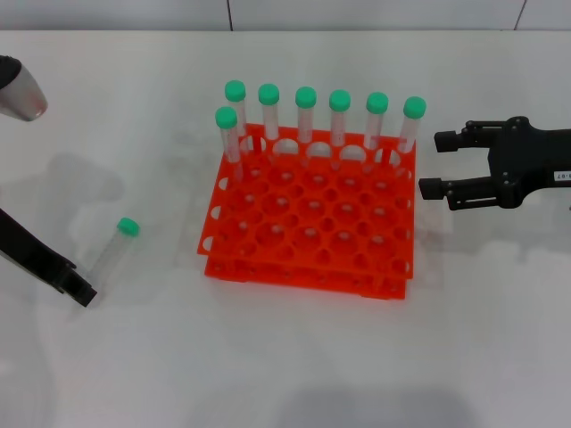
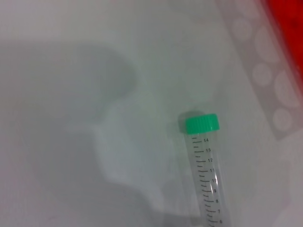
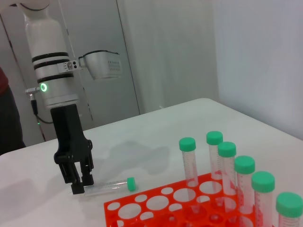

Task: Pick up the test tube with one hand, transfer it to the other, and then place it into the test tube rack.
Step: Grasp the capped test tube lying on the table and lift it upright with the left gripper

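Note:
The test tube (image 1: 114, 252) lies flat on the white table, left of the rack, its green cap pointing away from me. It also shows in the left wrist view (image 2: 207, 179) and the right wrist view (image 3: 108, 186). My left gripper (image 1: 80, 290), with the green-ringed wrist, is low over the table at the tube's bottom end (image 3: 81, 187). The orange-red test tube rack (image 1: 308, 234) stands mid-table. My right gripper (image 1: 439, 165), with the white label, hovers open and empty just right of the rack's back corner.
Several green-capped tubes (image 1: 306, 111) stand upright along the rack's back row, and one stands in the second row at its left end (image 1: 227, 134). The other holes hold nothing. A grey-white rounded object (image 1: 20, 89) sits at the far left edge.

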Controlling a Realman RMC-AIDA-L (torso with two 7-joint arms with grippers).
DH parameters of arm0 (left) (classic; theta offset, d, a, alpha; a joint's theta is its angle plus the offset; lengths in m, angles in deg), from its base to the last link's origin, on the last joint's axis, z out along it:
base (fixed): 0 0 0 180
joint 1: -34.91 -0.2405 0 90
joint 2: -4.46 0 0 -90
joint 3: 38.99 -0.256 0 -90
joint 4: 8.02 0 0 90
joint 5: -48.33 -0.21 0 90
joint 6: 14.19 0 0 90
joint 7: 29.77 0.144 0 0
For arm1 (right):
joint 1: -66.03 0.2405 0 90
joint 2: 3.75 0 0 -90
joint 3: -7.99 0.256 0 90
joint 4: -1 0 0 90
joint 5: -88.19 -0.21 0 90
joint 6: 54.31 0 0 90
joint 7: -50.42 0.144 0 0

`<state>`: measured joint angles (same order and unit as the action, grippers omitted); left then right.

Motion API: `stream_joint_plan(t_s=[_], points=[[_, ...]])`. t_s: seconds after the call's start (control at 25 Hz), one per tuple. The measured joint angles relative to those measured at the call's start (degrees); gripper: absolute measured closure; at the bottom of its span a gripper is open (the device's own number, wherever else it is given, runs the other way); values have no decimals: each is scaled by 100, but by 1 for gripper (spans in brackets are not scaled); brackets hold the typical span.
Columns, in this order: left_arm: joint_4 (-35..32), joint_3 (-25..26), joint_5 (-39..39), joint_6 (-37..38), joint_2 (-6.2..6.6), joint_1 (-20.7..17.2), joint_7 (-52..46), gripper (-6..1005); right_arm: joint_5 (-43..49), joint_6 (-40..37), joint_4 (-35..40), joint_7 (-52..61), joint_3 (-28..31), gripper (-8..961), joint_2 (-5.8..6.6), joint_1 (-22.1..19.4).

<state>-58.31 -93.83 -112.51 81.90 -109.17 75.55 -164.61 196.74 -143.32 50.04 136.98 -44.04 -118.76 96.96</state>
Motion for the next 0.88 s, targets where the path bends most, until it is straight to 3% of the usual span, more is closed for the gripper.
stream_joint_plan(t_s=[0.88], points=[[2,-49,-1,-5,-23,23,18,625,0,-3,8,0,0,168,5,0]])
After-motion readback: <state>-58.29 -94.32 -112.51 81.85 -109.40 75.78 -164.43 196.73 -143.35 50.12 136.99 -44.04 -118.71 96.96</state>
